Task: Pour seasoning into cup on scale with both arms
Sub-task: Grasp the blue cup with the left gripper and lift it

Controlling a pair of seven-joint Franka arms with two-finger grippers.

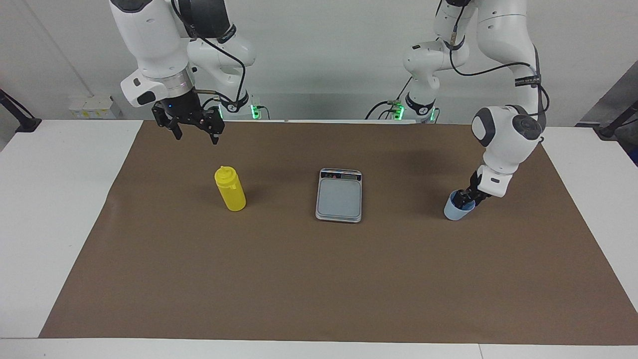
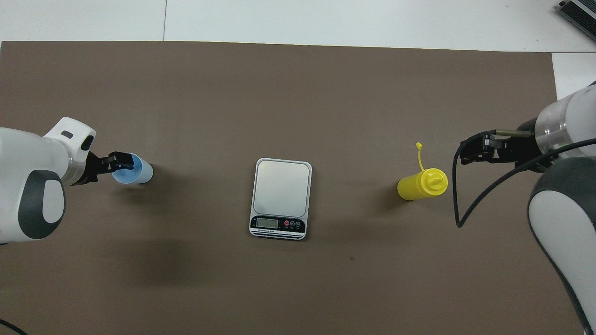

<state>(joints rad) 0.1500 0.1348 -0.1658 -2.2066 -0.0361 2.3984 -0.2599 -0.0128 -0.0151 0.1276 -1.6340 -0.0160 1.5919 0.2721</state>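
The yellow seasoning bottle stands upright on the brown mat toward the right arm's end, its cap on and the tether strap sticking out. The grey scale lies in the middle, display toward the robots, with nothing on it. The light blue cup stands on the mat toward the left arm's end. My left gripper is down at the cup's rim and reaches into the cup. My right gripper is open and empty, raised over the mat, apart from the bottle.
A brown paper mat covers most of the white table. A black cable loop hangs from the right arm beside the bottle.
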